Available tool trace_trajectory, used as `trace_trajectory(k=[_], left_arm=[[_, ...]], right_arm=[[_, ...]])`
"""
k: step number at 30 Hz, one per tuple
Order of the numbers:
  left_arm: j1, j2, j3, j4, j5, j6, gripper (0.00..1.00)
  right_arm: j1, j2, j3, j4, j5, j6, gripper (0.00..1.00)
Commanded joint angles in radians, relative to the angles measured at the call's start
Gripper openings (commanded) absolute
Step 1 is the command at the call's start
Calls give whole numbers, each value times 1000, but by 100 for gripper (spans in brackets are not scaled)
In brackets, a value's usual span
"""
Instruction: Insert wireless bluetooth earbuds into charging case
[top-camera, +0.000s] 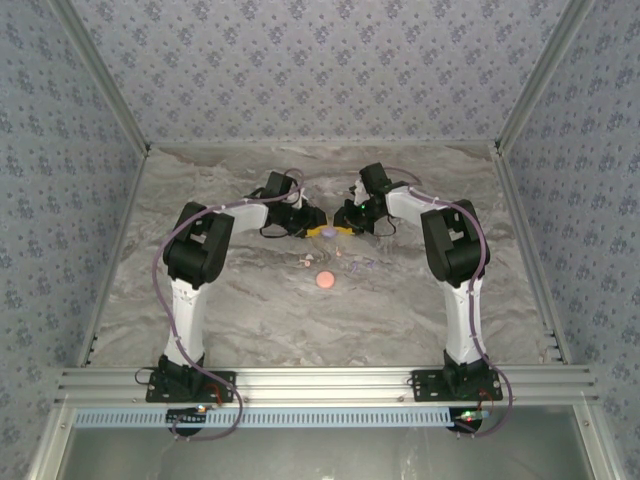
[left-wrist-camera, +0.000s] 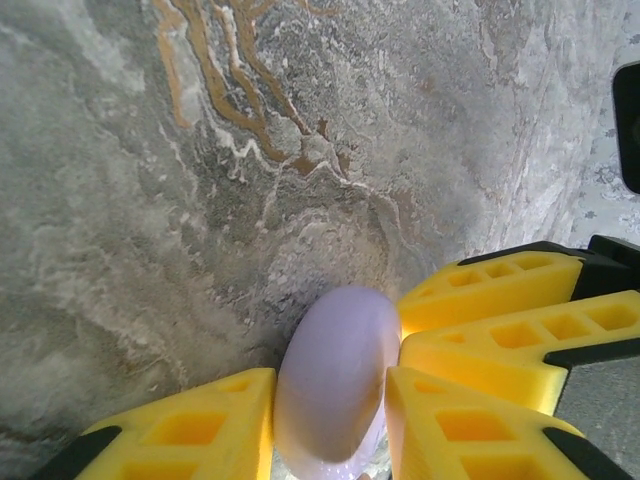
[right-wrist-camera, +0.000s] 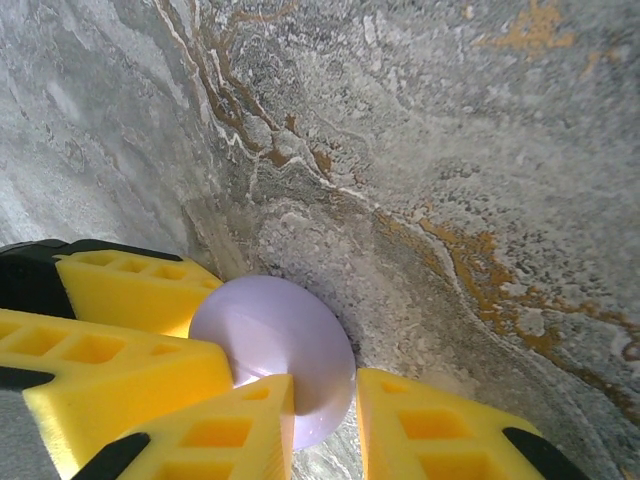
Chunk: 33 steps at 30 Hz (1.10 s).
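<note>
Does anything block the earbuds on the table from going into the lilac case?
Yes: the lilac case looks shut, pinched by the left tool and right tool. The earbuds lie apart on the table.

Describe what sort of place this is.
Probably a lab robot cell, not a home: aluminium frame around a marble-look tabletop, patterned wall panels, left arm and right arm bolted at its near edge.
</note>
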Motion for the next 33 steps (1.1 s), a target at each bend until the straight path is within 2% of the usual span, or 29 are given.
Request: trace_trajectory(k=[1,8,13,16,26,33], left_arm=[[-18,23,-8,20,34,-12,33],[-20,20,-15,40,36,-31,32],[-18,6,-33,67,21,-46,23],[-15,-19,-46,67,-4,-40,21],[31,-179,-156,161,-61,-29,22],[60,-343,-217,227,-39,35,22]], right_arm=[[-4,35,-8,-44,11,-12,24],[-5,34,-1,-42,0,-9,24],[-6,24,-7,-44,3,-6,25],[-11,-5,-18,-41,15,-9,28],[-38,-178,-61,-27,13,-70,36],[-62,-297,-66,11,-92,-146,43]])
